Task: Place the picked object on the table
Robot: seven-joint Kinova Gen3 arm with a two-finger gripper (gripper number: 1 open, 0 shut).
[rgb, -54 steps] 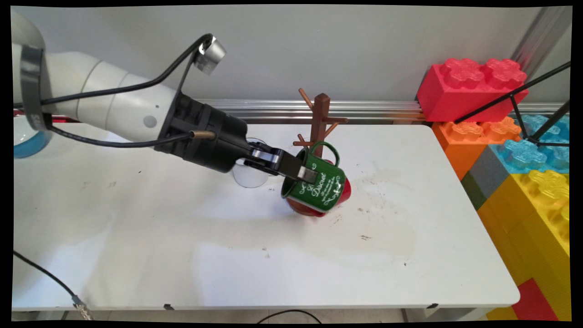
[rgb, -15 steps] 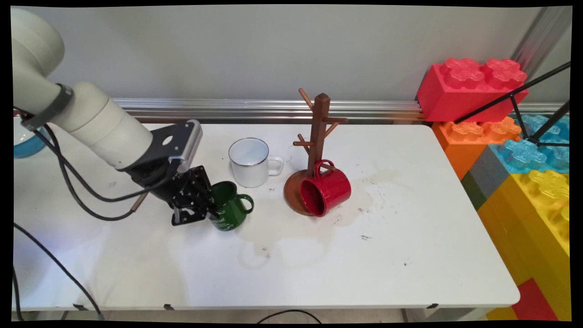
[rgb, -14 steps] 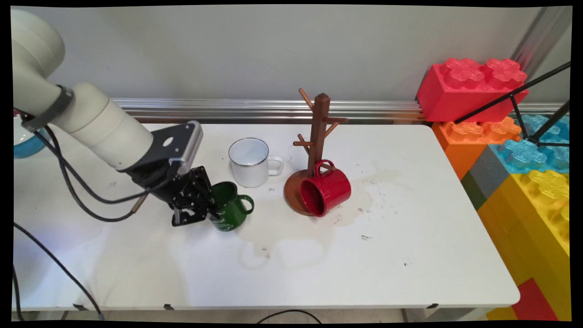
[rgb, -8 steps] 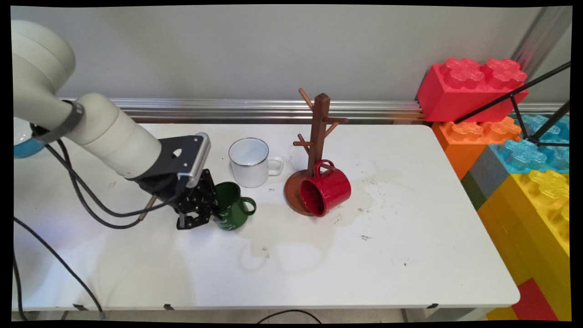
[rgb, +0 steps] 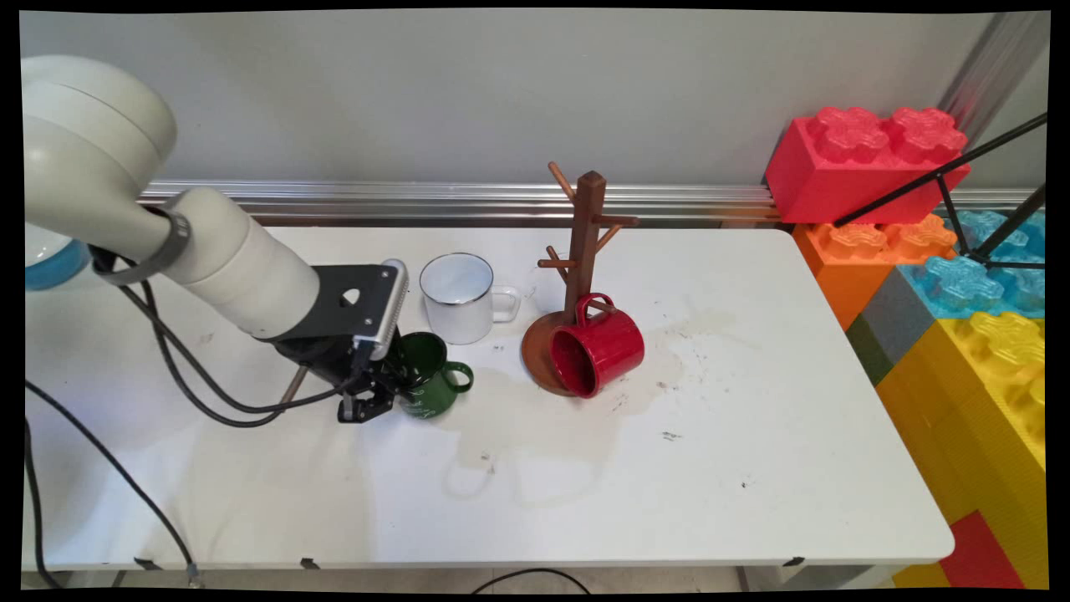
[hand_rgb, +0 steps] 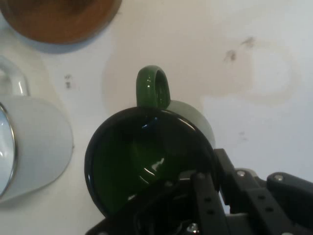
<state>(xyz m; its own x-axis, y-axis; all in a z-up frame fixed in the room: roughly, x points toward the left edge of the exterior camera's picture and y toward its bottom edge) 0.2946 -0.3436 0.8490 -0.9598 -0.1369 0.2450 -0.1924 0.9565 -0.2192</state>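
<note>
A green mug [rgb: 430, 380] stands on the white table [rgb: 669, 468], in front of and a little left of a white enamel mug [rgb: 457, 298]. My gripper [rgb: 391, 389] comes in from the left and is shut on the green mug's left rim. In the hand view I look down into the green mug [hand_rgb: 142, 161], whose handle points away from me. My gripper [hand_rgb: 193, 183] grips its near rim, with one finger inside. The white mug [hand_rgb: 34, 147] lies to the left there.
A brown wooden mug tree [rgb: 585, 242] stands mid-table, and its base [hand_rgb: 58, 17] shows in the hand view. A red mug [rgb: 598, 351] hangs by its handle from a low peg of the tree. Big coloured toy bricks [rgb: 861, 163] are stacked at the right. A blue bowl [rgb: 50, 263] sits at the left edge.
The green mug was carried from the mug tree to the table in front of the white mug. In the last second, hand and mug shifted slightly right and the mug stands more upright.
</note>
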